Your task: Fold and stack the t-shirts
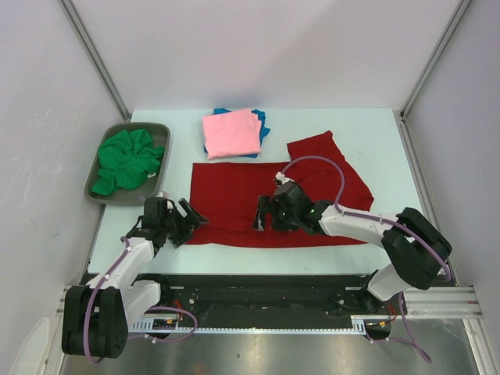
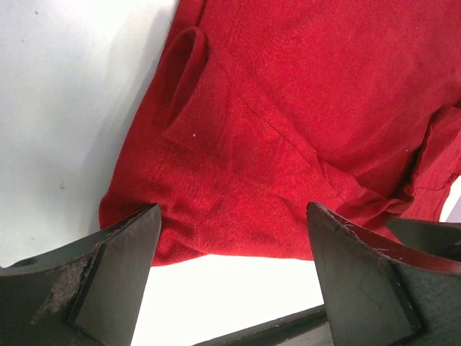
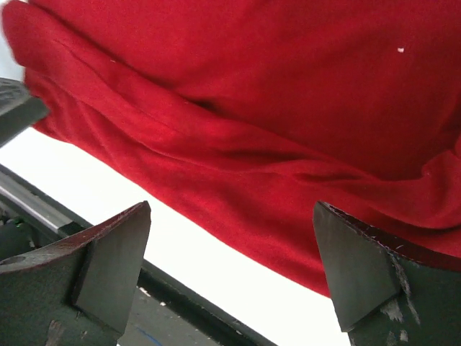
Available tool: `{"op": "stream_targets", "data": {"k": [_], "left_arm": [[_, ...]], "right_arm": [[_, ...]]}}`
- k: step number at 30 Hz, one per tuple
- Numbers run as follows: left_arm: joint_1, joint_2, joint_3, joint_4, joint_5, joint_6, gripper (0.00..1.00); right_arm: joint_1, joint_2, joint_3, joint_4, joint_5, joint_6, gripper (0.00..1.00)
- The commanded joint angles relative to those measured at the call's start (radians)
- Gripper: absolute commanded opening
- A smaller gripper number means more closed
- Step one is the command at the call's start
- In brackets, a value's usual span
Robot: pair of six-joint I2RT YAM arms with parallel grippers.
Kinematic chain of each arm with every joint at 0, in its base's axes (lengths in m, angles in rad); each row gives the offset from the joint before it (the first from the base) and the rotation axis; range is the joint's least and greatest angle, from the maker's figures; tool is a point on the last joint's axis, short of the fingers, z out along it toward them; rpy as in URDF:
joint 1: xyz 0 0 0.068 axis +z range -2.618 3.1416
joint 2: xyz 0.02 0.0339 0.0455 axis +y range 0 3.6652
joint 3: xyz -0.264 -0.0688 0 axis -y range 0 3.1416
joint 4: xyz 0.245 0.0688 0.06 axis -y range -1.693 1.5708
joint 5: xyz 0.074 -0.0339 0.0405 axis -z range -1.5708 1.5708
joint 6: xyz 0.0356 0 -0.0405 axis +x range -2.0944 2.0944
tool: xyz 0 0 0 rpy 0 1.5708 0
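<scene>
Red shirt (image 1: 230,195) spread flat on the bench (image 1: 375,133), ready for folding. Left claw (image 1: 186,223) gaping at its near left corner, right claw (image 1: 264,215) gaping over the near hem, both empty, likely placed for a paired pinch.

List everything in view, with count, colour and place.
red t-shirt: one, dark red, spread mid-table
pink t-shirt: one, pink, folded, far centre, atop the blue one
blue t-shirt: one, blue, under the pink
green t-shirt: one, green, crumpled in tray
tray: one, grey, far left
table: one, pale, beneath all
left gripper: one, black, jaws open, red t-shirt's near left corner
right gripper: one, black, jaws open, above red t-shirt's near half
</scene>
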Motion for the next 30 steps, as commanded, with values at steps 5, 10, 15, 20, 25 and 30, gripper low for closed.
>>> {"op": "stream_targets", "data": {"k": [5, 10, 15, 20, 25, 30], "left_arm": [[-0.004, 0.031, -0.026, -0.067, -0.102, 0.021, 0.9], [-0.004, 0.034, -0.024, -0.066, -0.102, 0.021, 0.9], [-0.004, 0.034, -0.026, -0.066, -0.104, 0.023, 0.9], [-0.004, 0.035, -0.026, -0.064, -0.102, 0.024, 0.9], [-0.004, 0.035, -0.024, -0.063, -0.101, 0.024, 0.9], [-0.004, 0.041, -0.024, -0.06, -0.099, 0.027, 0.9]], "right_arm": [[0.01, 0.099, -0.009, 0.092, -0.031, 0.03, 1.0], [0.008, 0.119, -0.009, 0.11, -0.032, 0.03, 1.0], [-0.024, 0.145, -0.009, 0.167, -0.037, 0.035, 1.0], [-0.065, 0.184, -0.01, 0.221, -0.034, 0.046, 1.0], [-0.123, 0.218, -0.004, 0.262, -0.055, 0.053, 1.0], [-0.169, 0.25, 0.01, 0.27, -0.069, 0.04, 1.0]]}}
